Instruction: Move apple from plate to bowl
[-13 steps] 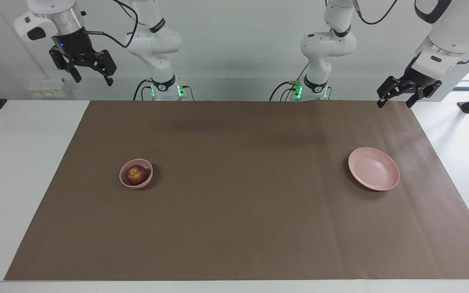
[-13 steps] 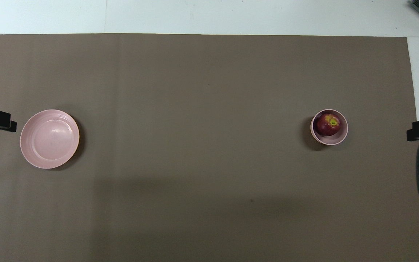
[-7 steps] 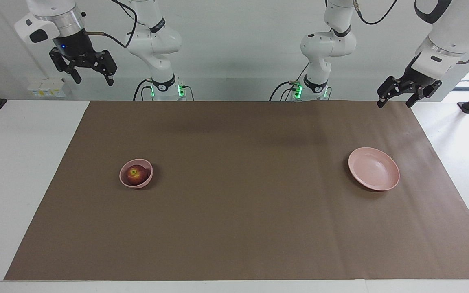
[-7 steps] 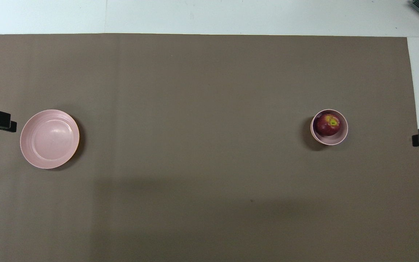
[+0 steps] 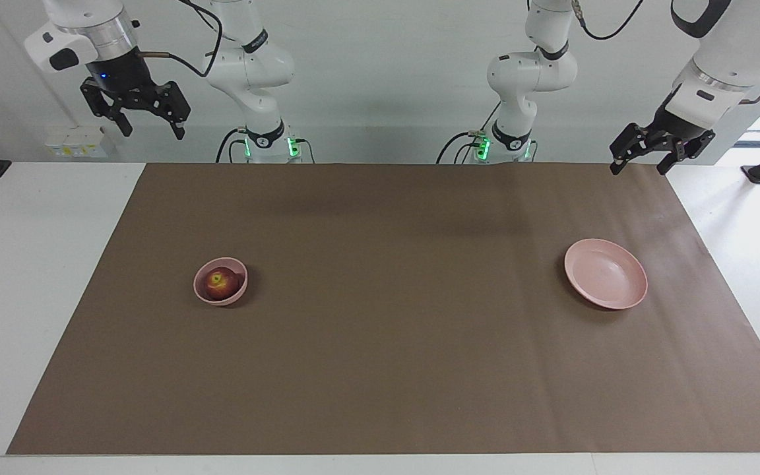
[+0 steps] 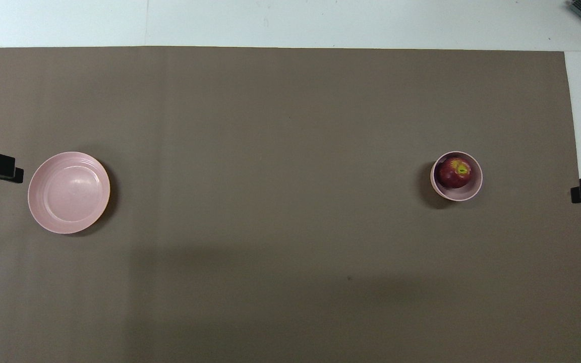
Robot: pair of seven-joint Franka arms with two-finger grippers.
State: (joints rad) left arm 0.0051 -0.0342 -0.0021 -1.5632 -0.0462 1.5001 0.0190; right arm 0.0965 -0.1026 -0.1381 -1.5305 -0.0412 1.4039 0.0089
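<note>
**Apple sits in the bowl**

The apple (image 5: 220, 282) rests inside the bowl (image 5: 203, 294), centre-left of the facing view. The plate (image 5: 631, 298) lies bare at centre-right. Upper left, the right gripper (image 5: 148, 124) hangs wide open, holding nothing. Upper right, the left gripper (image 5: 638, 162) is open and empty too.

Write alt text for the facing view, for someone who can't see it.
A small red apple sits inside a pink bowl on a brown mat, toward the right arm's end of the table; an empty pink plate lies toward the left arm's end. The right gripper and the left gripper hang open in the air, holding nothing.
</note>
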